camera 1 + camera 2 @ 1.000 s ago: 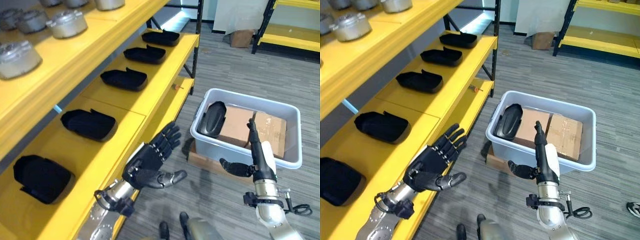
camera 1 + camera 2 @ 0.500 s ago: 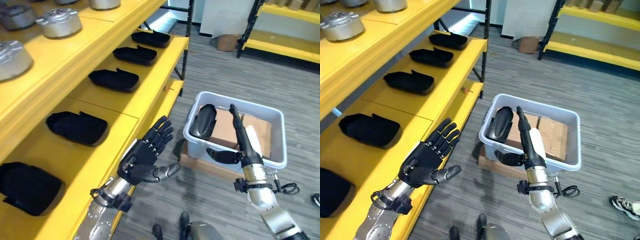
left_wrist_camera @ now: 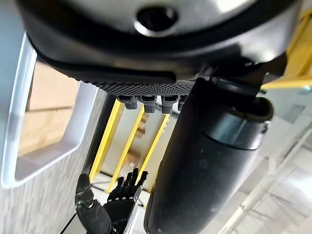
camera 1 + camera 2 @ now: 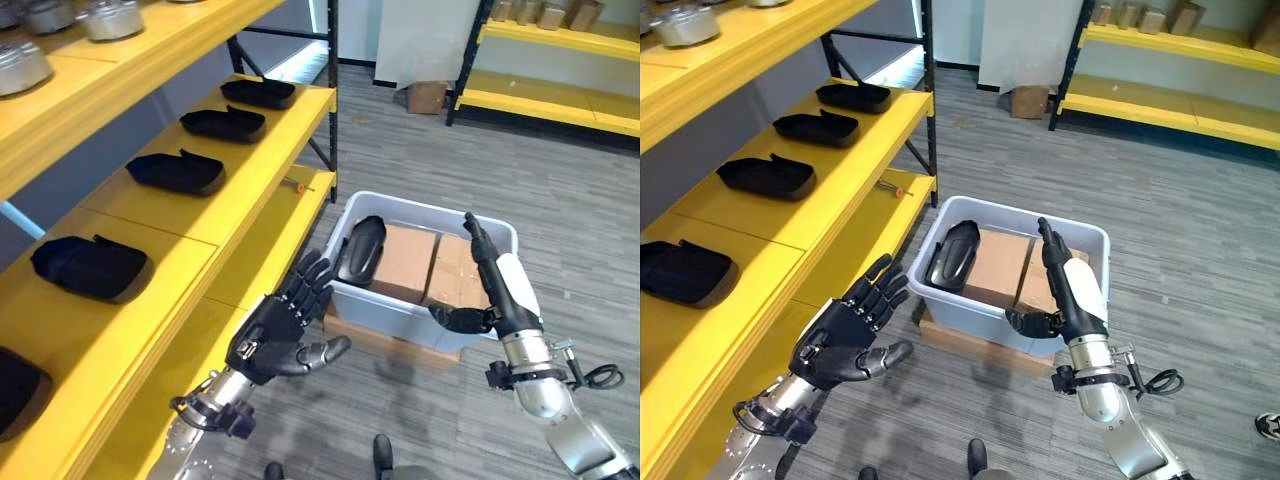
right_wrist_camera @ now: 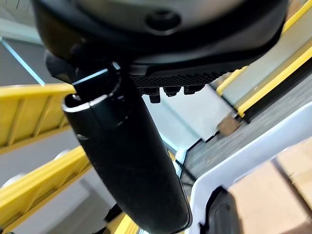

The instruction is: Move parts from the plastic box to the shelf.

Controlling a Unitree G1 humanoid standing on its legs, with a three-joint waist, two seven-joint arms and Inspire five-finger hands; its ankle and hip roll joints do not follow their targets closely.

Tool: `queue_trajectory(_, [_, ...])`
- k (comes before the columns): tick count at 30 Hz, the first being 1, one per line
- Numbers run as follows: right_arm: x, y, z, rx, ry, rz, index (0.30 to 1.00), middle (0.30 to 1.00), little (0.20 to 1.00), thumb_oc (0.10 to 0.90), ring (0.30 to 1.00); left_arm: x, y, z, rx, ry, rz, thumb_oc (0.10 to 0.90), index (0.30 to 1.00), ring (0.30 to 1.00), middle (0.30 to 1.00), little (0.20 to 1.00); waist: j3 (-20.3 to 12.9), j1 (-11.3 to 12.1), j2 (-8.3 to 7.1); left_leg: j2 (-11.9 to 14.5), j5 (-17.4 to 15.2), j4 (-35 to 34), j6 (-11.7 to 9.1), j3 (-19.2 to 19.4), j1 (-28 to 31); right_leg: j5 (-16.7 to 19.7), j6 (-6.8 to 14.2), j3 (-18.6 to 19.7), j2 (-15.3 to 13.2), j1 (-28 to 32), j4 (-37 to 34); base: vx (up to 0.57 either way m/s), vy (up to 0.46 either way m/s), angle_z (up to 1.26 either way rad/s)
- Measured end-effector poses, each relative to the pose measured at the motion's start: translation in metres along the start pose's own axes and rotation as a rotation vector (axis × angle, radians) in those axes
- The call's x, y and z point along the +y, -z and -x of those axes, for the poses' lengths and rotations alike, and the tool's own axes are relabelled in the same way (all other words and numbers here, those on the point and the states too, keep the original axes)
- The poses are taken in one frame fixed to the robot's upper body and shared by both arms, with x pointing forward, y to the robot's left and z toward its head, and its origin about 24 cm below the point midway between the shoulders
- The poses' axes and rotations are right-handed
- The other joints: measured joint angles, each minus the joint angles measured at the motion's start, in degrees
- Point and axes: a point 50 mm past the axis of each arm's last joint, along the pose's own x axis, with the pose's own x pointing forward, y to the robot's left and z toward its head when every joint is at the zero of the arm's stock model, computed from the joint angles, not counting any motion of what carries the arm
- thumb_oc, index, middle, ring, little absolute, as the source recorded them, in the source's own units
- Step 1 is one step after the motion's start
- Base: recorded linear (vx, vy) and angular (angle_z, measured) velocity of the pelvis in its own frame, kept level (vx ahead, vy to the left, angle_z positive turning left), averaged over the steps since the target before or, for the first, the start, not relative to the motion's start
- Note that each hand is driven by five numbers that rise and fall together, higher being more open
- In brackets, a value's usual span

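One black part (image 4: 360, 248) leans at the plastic box's (image 4: 495, 232) nine o'clock wall as my left hand (image 4: 278, 330) and right hand (image 4: 490, 285) hover with fingers straight and empty, and I judge a grip around its middle best before carrying it to the shelf (image 4: 235, 170).

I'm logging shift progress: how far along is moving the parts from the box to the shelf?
Done: several black parts lie on the yellow shelf. In hand: nothing; the left hand and right hand are open. Left: one black part leans in the plastic box.
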Motion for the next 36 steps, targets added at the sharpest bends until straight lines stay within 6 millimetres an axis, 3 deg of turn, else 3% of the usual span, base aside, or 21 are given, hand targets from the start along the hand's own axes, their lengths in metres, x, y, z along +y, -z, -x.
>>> queue_trajectory(4, [-0.001,0.003,0.0,0.022,0.018,0.002,1.0,1.0,1.0,0.9,1.0,-0.004,-0.006,-0.016,-0.036,0.055,-0.012,0.9,1.0,1.0,1.0,1.0,0.04,0.04,0.51,0.31,1.5,1.09,1.5,-0.25,-0.88,-0.07,-0.65,-0.12,0.35,-0.63,0.08,0.02,-0.197,-0.06])
queue_trajectory(7, [0.004,0.01,-0.002,0.086,0.067,-0.067,1.0,1.0,1.0,0.9,1.0,-0.007,-0.007,-0.023,-0.046,0.085,-0.014,0.9,1.0,1.0,1.0,1.0,0.09,0.03,0.9,0.67,0.97,2.72,2.2,-0.48,-0.95,-2.04,-2.0,0.8,0.62,-3.09,4.29,0.05,-0.158,-0.28])
queue_trajectory(10, [0.009,0.01,0.0,0.101,0.065,-0.088,1.0,1.0,1.0,0.9,1.0,-0.006,-0.007,-0.023,-0.043,0.079,-0.022,0.9,1.0,1.0,1.0,1.0,0.5,-0.46,0.72,-0.19,1.05,5.8,1.71,-2.51,-0.99,-3.1,-2.21,2.24,0.4,-4.94,7.06,0.09,-0.113,-0.55])
queue_trajectory(12, [0.018,0.009,0.006,0.116,0.052,-0.121,1.0,1.0,1.0,0.9,1.0,-0.004,-0.007,-0.02,-0.037,0.066,-0.025,0.9,1.0,1.0,1.0,1.0,1.38,0.52,-1.09,-2.43,1.28,12.36,1.45,-6.47,-2.07,-3.32,-2.37,6.43,-0.82,-4.19,8.05,0.09,-0.043,-0.76])
queue_trajectory(14, [0.017,0.013,0.013,0.136,0.044,-0.116,1.0,1.0,1.0,0.9,1.0,-0.004,-0.004,-0.016,-0.026,0.06,-0.019,0.9,1.0,1.0,1.0,1.0,1.67,-0.57,-1.49,-6.18,-2.44,12.7,-0.38,-8.43,-2.77,-3.29,-2.34,8.3,-3.0,-3.3,7.88,0.07,-0.032,-0.45])
queue_trajectory(15, [0.017,0.015,0.016,0.149,0.044,-0.111,1.0,1.0,1.0,0.9,1.0,-0.004,-0.005,-0.016,-0.027,0.061,-0.02,0.9,1.0,1.0,1.0,1.0,1.69,-1.27,-1.15,-7.91,-2.81,11.94,0.0,-8.4,-2.89,-3.35,-2.22,8.33,-3.36,-3.13,7.85,0.06,-0.019,-0.09])
queue_trajectory(16, [0.016,0.02,0.022,0.173,0.035,-0.1,1.0,1.0,1.0,0.9,1.0,-0.004,-0.006,-0.018,-0.033,0.066,-0.022,0.9,1.0,1.0,1.0,1.0,1.53,-2.77,0.19,-8.26,-3.24,11.88,0.4,-4.56,-3.31,-3.32,-0.98,7.58,-2.66,-2.96,8.33,0.08,-0.004,0.22])
queue_trajectory(17, [0.018,0.021,0.025,0.185,0.034,-0.102,1.0,1.0,1.0,0.9,1.0,-0.004,-0.007,-0.021,-0.04,0.072,-0.025,0.9,1.0,1.0,1.0,1.0,1.46,-4.06,0.62,-8.18,-2.56,12.53,-1.12,-3.01,-3.94,-4.13,-0.3,6.99,-2.46,-3.26,9.67,0.09,0.01,0.57])
queue_trajectory(18, [0.02,0.022,0.028,0.196,0.035,-0.108,1.0,1.0,1.0,0.9,1.0,-0.003,-0.01,-0.026,-0.05,0.087,-0.036,0.9,1.0,1.0,1.0,1.0,2.12,-5.11,-0.52,-8.75,-2.01,14.06,-1.94,-1.58,-5.14,-5.09,0.01,6.35,-3.19,-3.85,11.44,0.08,0.03,0.74])
queue_trajectory(20, [0.024,0.022,0.029,0.211,0.039,-0.129,1.0,1.0,1.0,0.9,1.0,-0.003,-0.012,-0.032,-0.059,0.101,-0.042,0.9,1.0,1.0,1.0,1.0,2.7,-4.69,-1.63,-8.5,-2.87,14.6,-2.06,0.52,-5.49,-6.0,-0.23,5.65,-3.42,-4.89,13.19,0.19,0.101,0.43])
queue_trajectory(21, [0.023,0.021,0.028,0.206,0.047,-0.134,1.0,1.0,1.0,0.9,1.0,-0.004,-0.011,-0.032,-0.057,0.104,-0.041,0.9,1.0,1.0,1.0,1.0,2.76,-4.73,-1.28,-8.65,-4.59,14.67,-1.22,1.27,-5.5,-6.0,-0.25,5.68,-3.31,-4.97,13.25,0.21,0.12,0.14])
queue_trajectory(24, [0.019,0.02,0.026,0.192,0.067,-0.132,1.0,1.0,1.0,0.9,1.0,-0.006,-0.007,-0.03,-0.038,0.109,-0.032,0.9,1.0,1.0,1.0,1.0,2.85,-3.97,0.59,-12.97,-8.52,8.22,1.17,-0.01,-2.9,-5.4,0.61,6.9,-3.36,-6.06,13.48,0.1,0.058,-0.14])
queue_trajectory(25, [0.018,0.019,0.026,0.188,0.066,-0.132,1.0,1.0,1.0,0.9,1.0,-0.006,-0.006,-0.029,-0.032,0.104,-0.03,0.9,1.0,1.0,1.0,1.0,2.84,-4.08,0.87,-13.18,-7.16,6.54,1.5,-0.08,-2.49,-4.92,1.25,7.05,-3.6,-5.81,13.3,0.29,0.155,-0.27])
queue_trajectory(27, [0.022,0.019,0.034,0.196,0.041,-0.127,1.0,1.0,1.0,0.9,1.0,-0.007,-0.001,-0.022,-0.018,0.085,-0.004,0.9,1.0,1.0,1.0,1.0,3.06,-3.83,0.13,-14.56,-8.06,8.01,1.2,0.0,-2.77,-7.02,2.04,7.85,-4.2,-7.65,17.31,0.33,0.18,-0.09])
queue_trajectory(31, [0.021,0.022,0.039,0.216,0.039,-0.12,1.0,1.0,1.0,0.9,1.0,-0.008,0.01,-0.01,0.042,0.065,0.04,0.9,1.0,1.0,1.0,1.0,3.0,-3.04,0.17,-14.75,-7.47,6.49,1.94,0.25,-2.48,-5.72,1.96,8.39,-4.13,-7.04,13.88,0.19,0.109,-0.11])
queue_trajectory(36, [0.016,0.029,0.047,0.264,0.054,-0.119,1.0,1.0,1.0,0.9,1.0,-0.006,0.01,-0.005,0.034,0.051,0.079,0.9,1.0,1.0,1.0,1.0,3.1,-2.61,-1.14,-14.87,-6.37,2.39,2.88,0.59,0.29,-4.43,2.38,7.78,-4.21,-4.03,10.76,0.16,0.104,0.01])
